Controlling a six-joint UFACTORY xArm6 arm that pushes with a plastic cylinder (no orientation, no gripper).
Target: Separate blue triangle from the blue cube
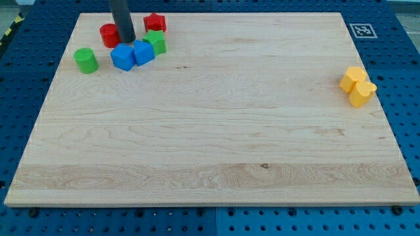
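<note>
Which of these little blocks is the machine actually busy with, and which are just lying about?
In the job:
blue triangle
blue cube, touching it
my tip, just behind both

Lying about:
red cylinder
red star
green star
green cylinder
two yellow blocks, far right

A pale wooden tabletop [216, 131] lies on a blue perforated base [407, 78]. At its far left stands a green cylinder [85, 60]. Right of it, farther back, sits a red cylinder [107, 35], partly hidden. A red star [155, 23] lies near the far edge, and a green star [156, 41] sits just nearer than it. Well apart, at the right edge, two yellow blocks [357, 86] touch each other; their shapes are hard to make out. A black-and-white marker tag [360, 30] occupies the far right corner.
</note>
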